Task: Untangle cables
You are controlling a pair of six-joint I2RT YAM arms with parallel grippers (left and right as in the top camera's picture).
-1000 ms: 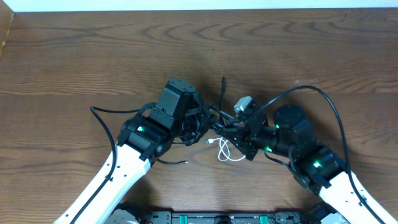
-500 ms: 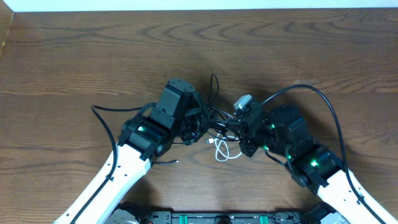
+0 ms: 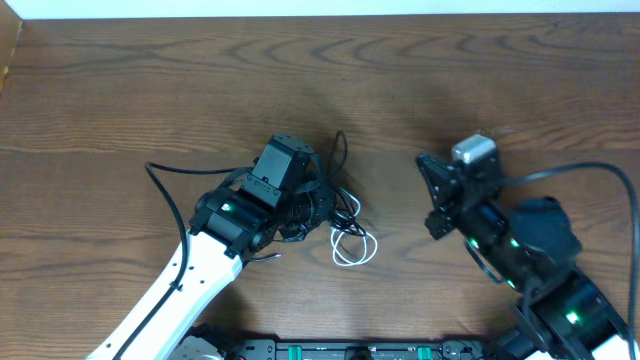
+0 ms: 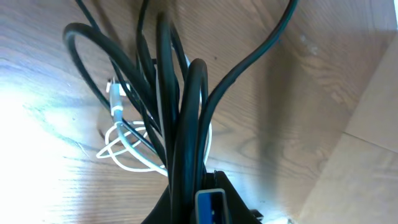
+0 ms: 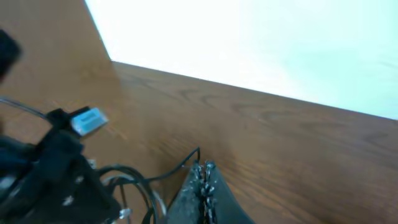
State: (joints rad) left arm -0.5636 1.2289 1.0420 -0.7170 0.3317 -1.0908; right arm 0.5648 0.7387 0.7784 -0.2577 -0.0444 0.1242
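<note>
Nearest: white cable [image 3: 352, 248], hanging in loops above desk [image 3: 150, 90], just right of left claw [image 3: 318, 208], plug end toward black bundle. Left claw clenched on black cables [image 4: 180, 124]; strands bunched, long axis running straight out from claw, then fanning into loops; one loop arcs toward far desk edge. Black strands cross over white loops in left wrist view. Right claw [image 5: 203, 178] clenched, gripping nothing, well apart to right of tangle.

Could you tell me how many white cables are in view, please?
1: the thin white cable hangs looped above the wooden table beside the bundled black cables in the left gripper; more may hide beneath.
</note>
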